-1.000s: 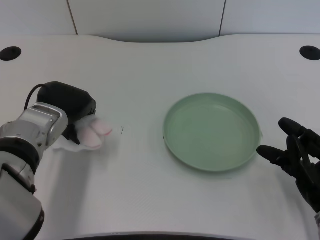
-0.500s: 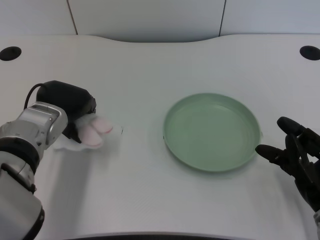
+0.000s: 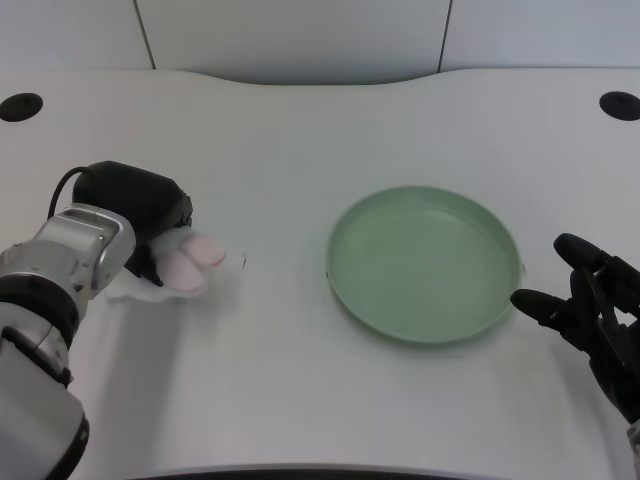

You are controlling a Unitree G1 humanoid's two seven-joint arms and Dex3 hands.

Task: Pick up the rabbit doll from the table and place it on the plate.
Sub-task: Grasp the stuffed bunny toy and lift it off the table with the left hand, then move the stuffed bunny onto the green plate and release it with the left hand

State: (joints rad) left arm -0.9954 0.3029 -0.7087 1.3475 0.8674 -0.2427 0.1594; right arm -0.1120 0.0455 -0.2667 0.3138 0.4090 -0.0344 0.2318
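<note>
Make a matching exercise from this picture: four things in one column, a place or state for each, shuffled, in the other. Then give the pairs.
Things:
1. rabbit doll
2. plate
3. left hand
4. table

Places or states:
A. pale green, nothing in it
B. white, bears everything else
C. white and pink, lying at the left
D. black, on top of the doll

Pairs: 1-C, 2-A, 3-D, 4-B

A smooth white table [image 3: 300,380] with two round black holes [image 3: 21,106] near its far corners meets pale wall panels [image 3: 290,35].
</note>
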